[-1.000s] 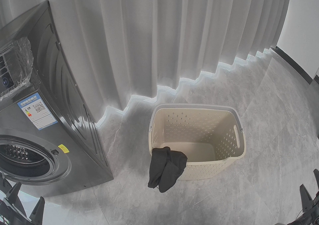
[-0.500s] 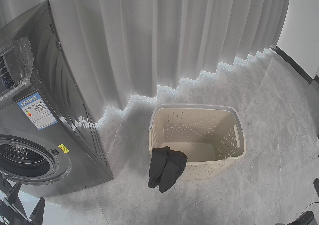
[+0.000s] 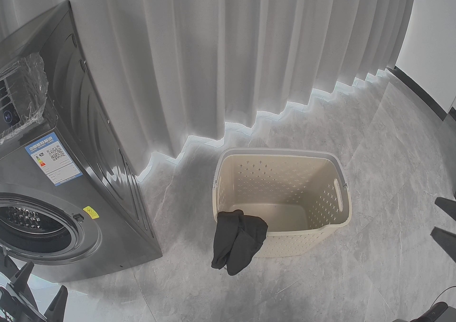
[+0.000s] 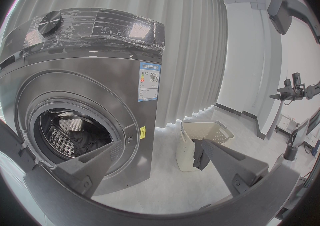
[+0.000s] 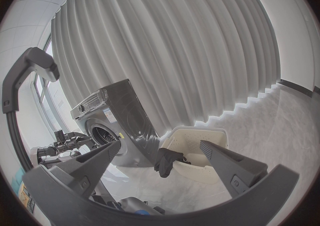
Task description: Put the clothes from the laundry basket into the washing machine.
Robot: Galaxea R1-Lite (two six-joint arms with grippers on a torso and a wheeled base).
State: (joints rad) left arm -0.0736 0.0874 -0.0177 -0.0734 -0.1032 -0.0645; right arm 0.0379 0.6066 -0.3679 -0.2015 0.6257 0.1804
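A cream laundry basket (image 3: 304, 243) stands on the floor, with a black garment (image 3: 237, 241) draped over its near-left corner and hanging outside. The grey washing machine (image 3: 71, 166) is at the left with its door opening (image 3: 33, 225) uncovered; dark clothes (image 4: 87, 138) lie in the drum. My left gripper (image 3: 42, 285) hovers open and empty just in front of and below the drum opening. My right gripper (image 3: 445, 221) hangs open and empty at the right edge, well clear of the basket. From the right wrist, the basket (image 5: 213, 174) and garment (image 5: 166, 162) lie ahead.
A white pleated curtain (image 3: 237, 52) hangs behind the machine and basket. Grey tiled floor (image 3: 380, 147) spreads around the basket, open between it and the machine. A white wall with a dark baseboard (image 3: 418, 90) runs along the far right.
My right gripper dropped out of the bottom-right corner, then reappeared higher at the right edge. The left gripper barely moved. Basket, garment and machine stayed put.
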